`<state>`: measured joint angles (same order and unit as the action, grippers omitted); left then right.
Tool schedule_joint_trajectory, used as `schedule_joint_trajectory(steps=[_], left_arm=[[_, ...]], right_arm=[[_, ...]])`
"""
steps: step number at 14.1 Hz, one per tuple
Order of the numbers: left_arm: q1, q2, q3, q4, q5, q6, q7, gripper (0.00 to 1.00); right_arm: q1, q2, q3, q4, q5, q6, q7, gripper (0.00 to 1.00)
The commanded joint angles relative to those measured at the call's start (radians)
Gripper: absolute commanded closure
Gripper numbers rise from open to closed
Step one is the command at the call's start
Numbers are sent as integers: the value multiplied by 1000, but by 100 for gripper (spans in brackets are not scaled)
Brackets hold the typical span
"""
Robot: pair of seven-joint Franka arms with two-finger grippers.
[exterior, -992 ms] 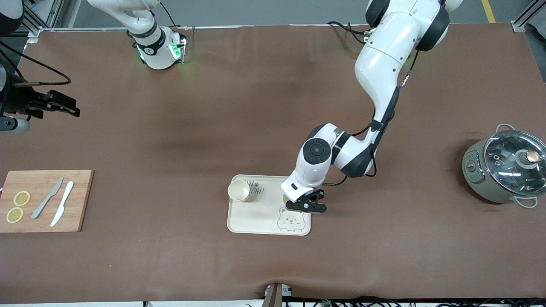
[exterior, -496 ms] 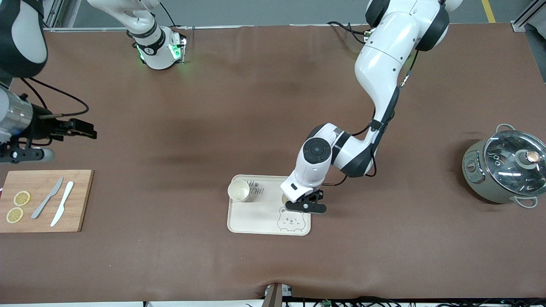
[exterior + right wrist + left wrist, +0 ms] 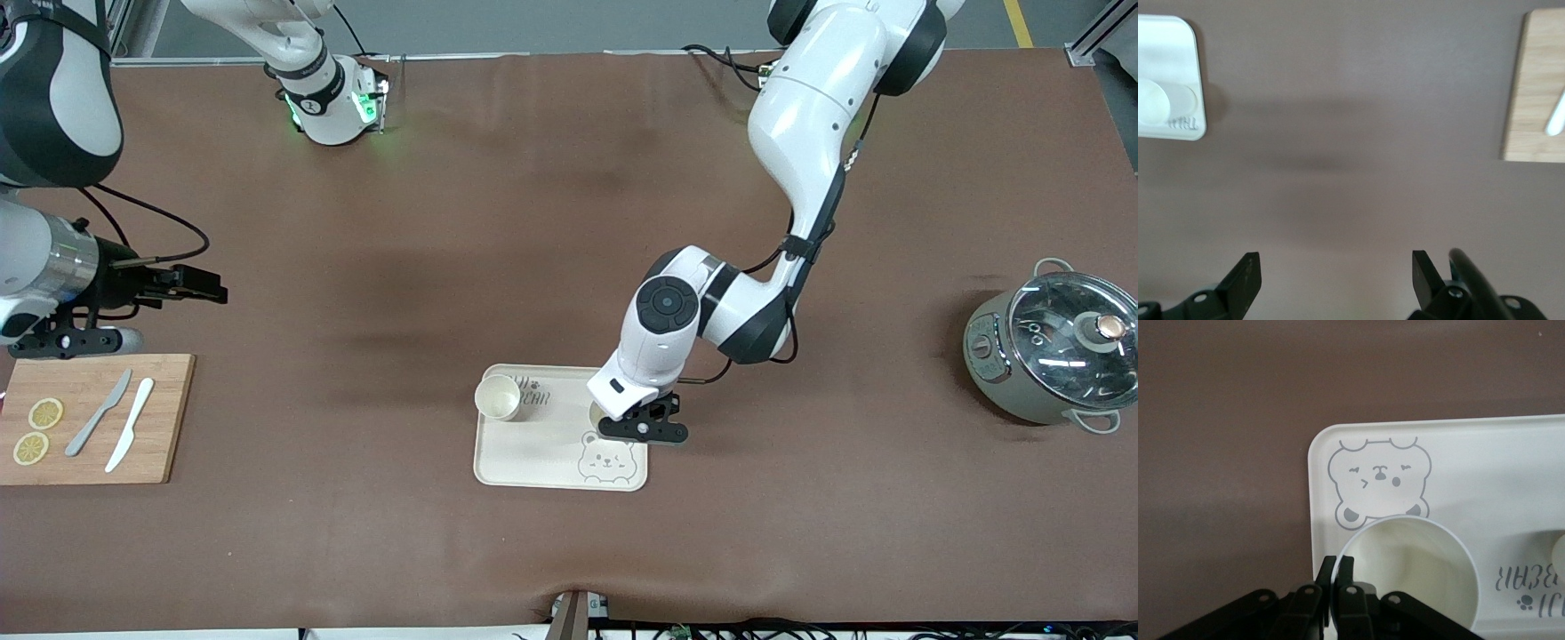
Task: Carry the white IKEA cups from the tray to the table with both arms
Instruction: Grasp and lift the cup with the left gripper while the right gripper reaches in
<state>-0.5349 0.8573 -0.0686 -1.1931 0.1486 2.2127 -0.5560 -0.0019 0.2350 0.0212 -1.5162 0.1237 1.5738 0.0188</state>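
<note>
One white cup (image 3: 498, 396) stands upright on the bear-print tray (image 3: 542, 462), at the corner toward the right arm's end. My left gripper (image 3: 625, 425) is low over the tray, shut on the rim of the second white cup (image 3: 594, 414), which it mostly hides. In the left wrist view one finger is inside and one outside the rim (image 3: 1337, 568) of this cup (image 3: 1418, 567), beside the bear print on the tray (image 3: 1485, 453). My right gripper (image 3: 209, 289) is open and empty over bare table; its wrist view shows its spread fingers (image 3: 1336, 267), the tray (image 3: 1185, 130) and the standing cup (image 3: 1151, 100).
A wooden cutting board (image 3: 98, 444) with two lemon slices and two knives lies at the right arm's end; its edge shows in the right wrist view (image 3: 1531, 100). A grey-green pot with a glass lid (image 3: 1049, 356) stands at the left arm's end.
My right arm has swung in over the table toward the tray, and its gripper has come in over bare table near the cutting board. My left gripper has shut on the cup and risen a little.
</note>
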Motion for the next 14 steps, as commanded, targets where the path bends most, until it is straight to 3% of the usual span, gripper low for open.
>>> schedule_joint_trajectory(steps=[1,7,14], left_arm=[[16,-151,0,-153,-12,-33,13,100],[202,-424,-111,-449,-29,-34,165,100],[443,-645,-247,-735,-34,-7,309,100]], right_arm=[[25,47,2,13,56,23,119,0],[91,98,2,13,54,104,220,0],[201,188,2,13,44,293,403,0]])
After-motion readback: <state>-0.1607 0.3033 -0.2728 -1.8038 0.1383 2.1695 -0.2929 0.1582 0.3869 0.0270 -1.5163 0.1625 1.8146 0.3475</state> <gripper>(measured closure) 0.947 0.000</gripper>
